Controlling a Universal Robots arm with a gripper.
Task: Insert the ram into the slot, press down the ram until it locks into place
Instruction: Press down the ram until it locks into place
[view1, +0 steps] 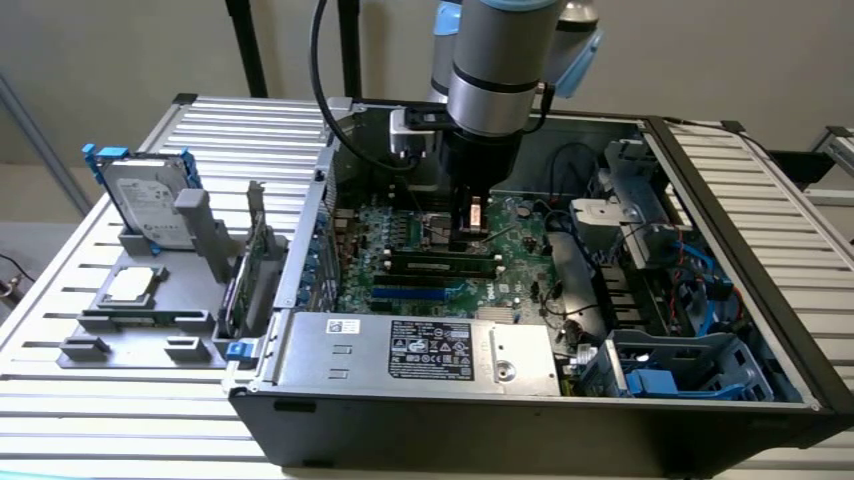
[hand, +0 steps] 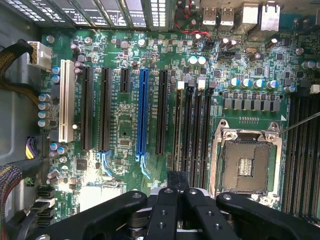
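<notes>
Surface: slatted metal table (view1: 747, 200) bearing an opened computer case (view1: 534, 420).
Labels: black sticker with dense white print seen on the power supply (view1: 427, 350); its wording cannot be read. Board silkscreen is likewise illegible.
Gripper (hand: 176, 187): lowered over the motherboard (hand: 125, 130); jaws pressed together.
Ram (view1: 445, 264): seated lengthwise in a black slot (view1: 435, 275), just below the gripper in the exterior view.
Visible: closed fingertips show below the wrist housing.
Cut off: hard drive (view1: 144, 205) stands in a grey holder (view1: 134, 320) at the exterior view's left.
</notes>
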